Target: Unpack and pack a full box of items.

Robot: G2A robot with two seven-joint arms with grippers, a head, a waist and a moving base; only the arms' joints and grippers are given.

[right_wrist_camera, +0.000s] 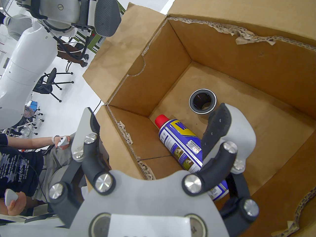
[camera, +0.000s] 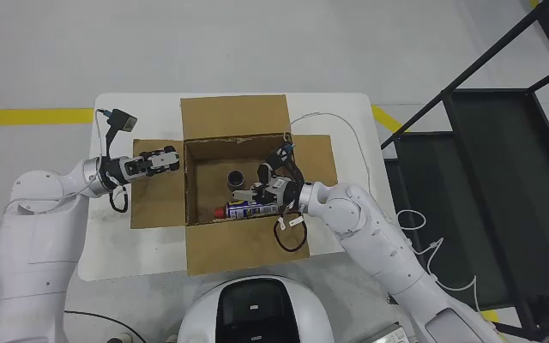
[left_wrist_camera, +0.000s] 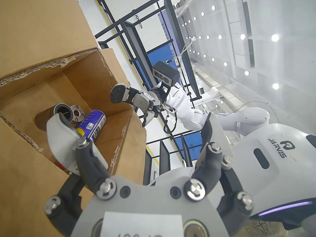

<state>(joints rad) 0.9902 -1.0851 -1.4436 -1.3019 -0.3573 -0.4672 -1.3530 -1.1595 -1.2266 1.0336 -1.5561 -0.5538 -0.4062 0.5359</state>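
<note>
**Box partly filled, both grippers empty.**
A spray can (right_wrist_camera: 180, 141) is lying along the near wall of the box (camera: 233, 116). Just above it the right gripper (right_wrist_camera: 155, 114) is hovering inside the box, fingers wide. A metal cylinder (right_wrist_camera: 203, 101) is sitting beyond. The left gripper (camera: 169, 158) is hanging over the box's left flap, fingers wide. Judged: two items are awaiting handling.

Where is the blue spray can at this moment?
In the top view the blue spray can lies on its side on the floor of the cardboard box, by the wall nearest the robot, near the metal cylinder.
</note>
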